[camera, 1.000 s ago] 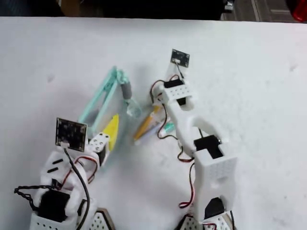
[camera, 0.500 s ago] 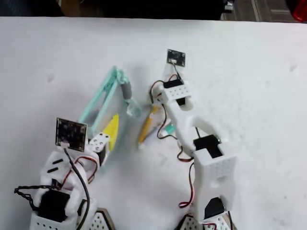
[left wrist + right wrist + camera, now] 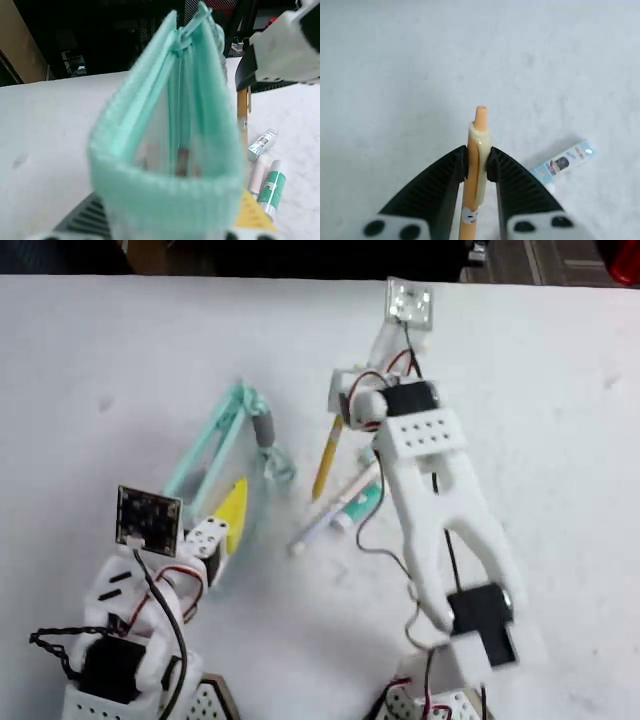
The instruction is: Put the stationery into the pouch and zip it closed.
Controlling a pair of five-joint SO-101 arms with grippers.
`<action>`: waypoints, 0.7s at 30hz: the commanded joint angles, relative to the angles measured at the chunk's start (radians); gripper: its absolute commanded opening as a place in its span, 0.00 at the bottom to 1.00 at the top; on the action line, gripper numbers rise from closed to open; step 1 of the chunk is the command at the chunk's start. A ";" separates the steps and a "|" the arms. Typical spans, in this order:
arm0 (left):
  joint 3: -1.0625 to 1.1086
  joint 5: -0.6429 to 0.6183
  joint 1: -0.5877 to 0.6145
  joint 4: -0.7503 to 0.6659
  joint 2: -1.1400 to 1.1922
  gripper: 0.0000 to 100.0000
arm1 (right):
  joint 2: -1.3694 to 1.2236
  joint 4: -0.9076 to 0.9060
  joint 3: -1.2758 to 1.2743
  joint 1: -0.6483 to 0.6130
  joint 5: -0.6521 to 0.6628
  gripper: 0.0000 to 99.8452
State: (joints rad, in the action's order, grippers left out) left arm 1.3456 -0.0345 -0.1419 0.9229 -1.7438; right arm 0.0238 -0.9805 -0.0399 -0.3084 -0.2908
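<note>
High view, left gripper: sat at the near-left of the table, jaws closed on the near end of the pouch.
Pouch: mint mesh, standing on its edge; long axis ran from the left gripper away and slightly rightward. In the left wrist view the zip slot gaped upward along the top edge.
Gap, pouch to pen: a narrow strip of bare table; the two were near but apart.
Pen: orange-yellow, just right of the pouch's far half; long axis close to parallel with the pouch, free end pointing toward the near edge.
Right gripper: jaws clamped on the pen's upper part, with a short length projecting past the fingertips in the right wrist view.
Key relation (judgement): the slot lay to the left of the held pen, so a short leftward carry with little turning should line it up; the right arm was the nearer.
Loose stationery: a white stick and a teal-labelled tube lying flat, just right of the pen and under the right arm.
Open room: wide bare table left of and beyond the pouch, well clear of every edge.
</note>
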 commanded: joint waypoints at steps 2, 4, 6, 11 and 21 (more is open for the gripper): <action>-0.003 -0.005 -0.008 -0.012 0.007 0.20 | 0.211 -0.031 0.035 0.002 0.084 0.02; -0.003 -0.005 -0.010 -0.012 0.007 0.20 | 0.286 -0.042 0.040 0.002 0.089 0.02; -0.003 -0.005 -0.013 -0.011 0.007 0.20 | 0.366 -0.039 0.040 0.002 0.091 0.02; -0.003 -0.005 -0.016 -0.011 0.007 0.20 | 0.579 0.024 0.041 -0.045 0.092 0.02; -0.003 -0.006 -0.018 -0.011 0.007 0.20 | 0.786 0.180 0.041 -0.280 0.094 0.02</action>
State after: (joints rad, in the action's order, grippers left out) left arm 1.3456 -0.0345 -0.1450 0.9229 -1.7438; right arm 0.7787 -0.8362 -0.0384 -0.5294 -0.2094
